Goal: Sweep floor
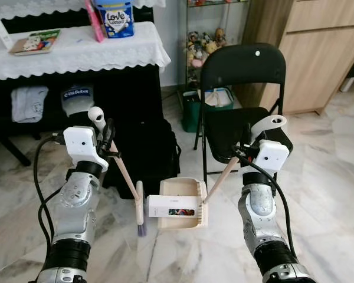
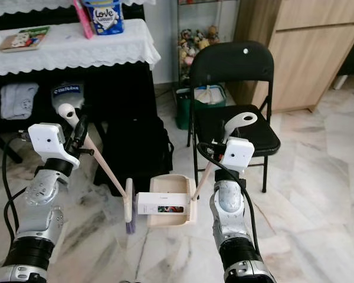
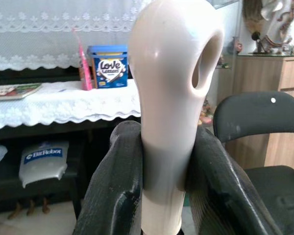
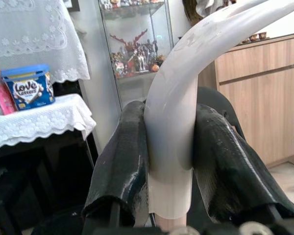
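Between the black fingers (image 3: 112, 196) of the left gripper (image 1: 108, 137), closed snugly on it, sits the cream handle of the brush (image 1: 125, 171), its looped end poking up past the fingertips at centre frame in the left wrist view. The right gripper (image 1: 246, 148) is likewise clamped around the curved handle of the dustpan (image 1: 183, 203), as the right wrist view shows at its centre. Outward from the claws, both thin shafts slant down toward the lower middle of the left eye view, where the brush head hangs just left of the dustpan, which holds a white box sticking out over its left edge. Both tools look like light moulded plastic: stiff in the handle, smooth and somewhat slick, so a hold just below the flared loop, as now, should resist sliding out. The long shafts give leverage, so the low ends may wobble if moved sharply. The marble floor (image 1: 330, 177) below shows no debris I can make out. A black folding chair (image 1: 242, 88) stands at upper right, a black bag (image 1: 147, 147) behind the brush, and a lace-covered table (image 1: 76, 53) at upper left.
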